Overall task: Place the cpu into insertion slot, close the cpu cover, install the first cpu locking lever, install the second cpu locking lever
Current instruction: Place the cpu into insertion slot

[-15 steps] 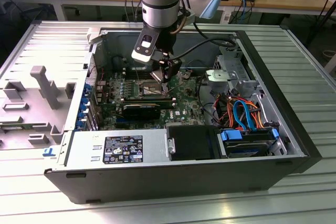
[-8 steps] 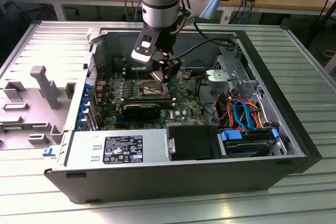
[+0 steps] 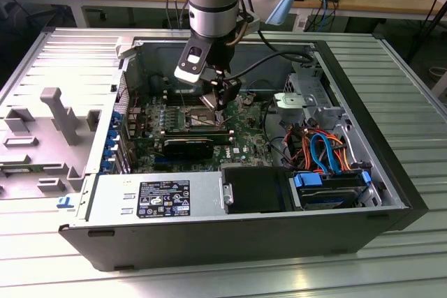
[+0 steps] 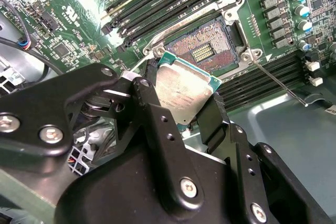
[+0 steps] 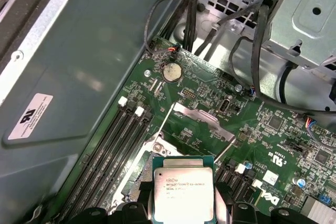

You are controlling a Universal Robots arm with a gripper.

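End effector (image 4: 182, 99) grips the cpu (image 4: 181, 88) between its fingers, held tilted close over the open insertion slot (image 4: 207, 45) on the motherboard (image 4: 79, 22).

A small square cpu (image 4: 184, 94), with a silvery-grey lid on a green edge, is clamped between the pincer's (image 4: 181, 92) two black fingers. Just past the fingertips lies the insertion slot (image 4: 207, 48), dark, uncovered, its gold contacts bare inside a silver rim. On the slot's near side, by the pincer, the cpu cover (image 5: 203, 121) is swung up. A thin wire locking lever (image 4: 274, 80) juts free beside the slot.
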